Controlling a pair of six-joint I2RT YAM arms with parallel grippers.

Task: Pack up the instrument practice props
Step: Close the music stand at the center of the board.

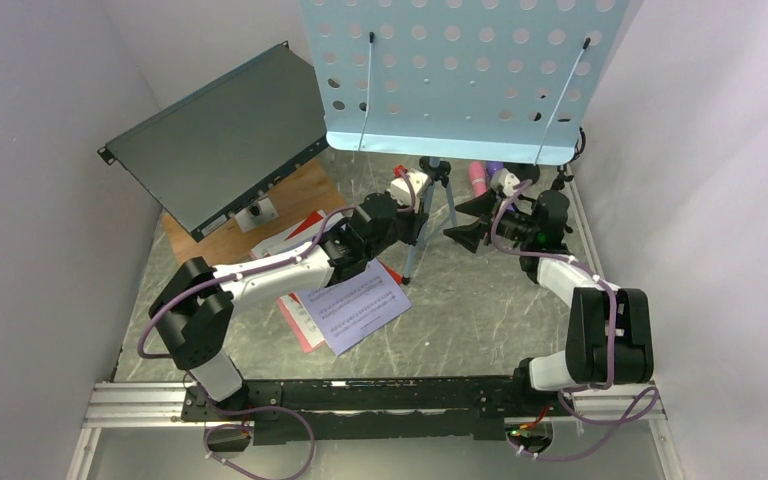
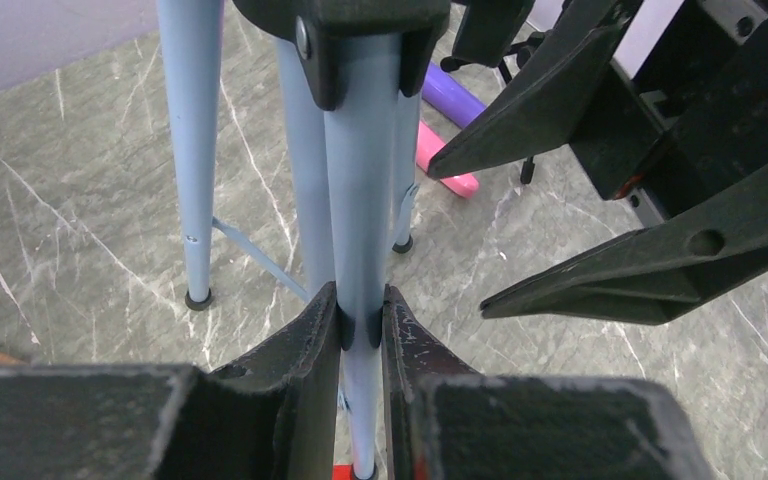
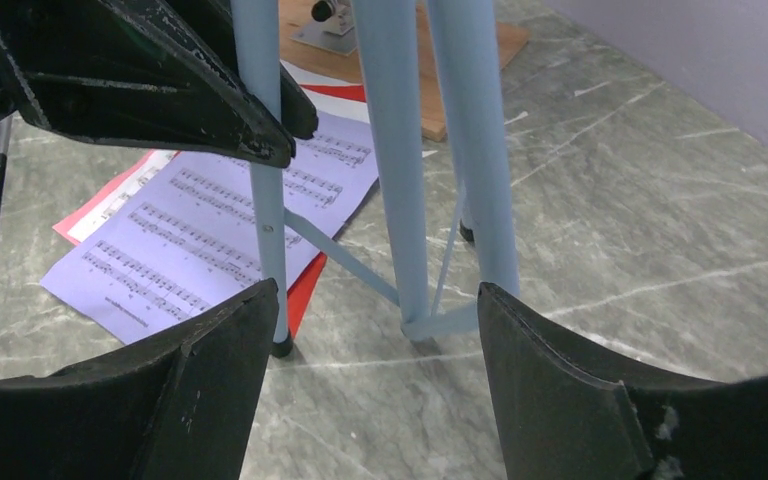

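**Left wrist view:** the left tool (image 2: 360,322) is clamped on one tripod leg (image 2: 362,200) of the music rack (image 1: 450,70). The pink microphone (image 2: 447,167) and purple microphone (image 2: 453,96) lie beyond it on the surface (image 2: 80,200).

**Right wrist view:** the right tool (image 3: 378,292) is spread wide. The legs stand just ahead of it, with the sheet-music pages (image 3: 210,240) beyond, to its left.

**Top view:** the grip itself cannot be made out, and the rack's upper edge is cut off.

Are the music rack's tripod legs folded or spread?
Spread. Right wrist view shows the tripod legs splayed to separate feet on the table. The left gripper is shut on one leg.
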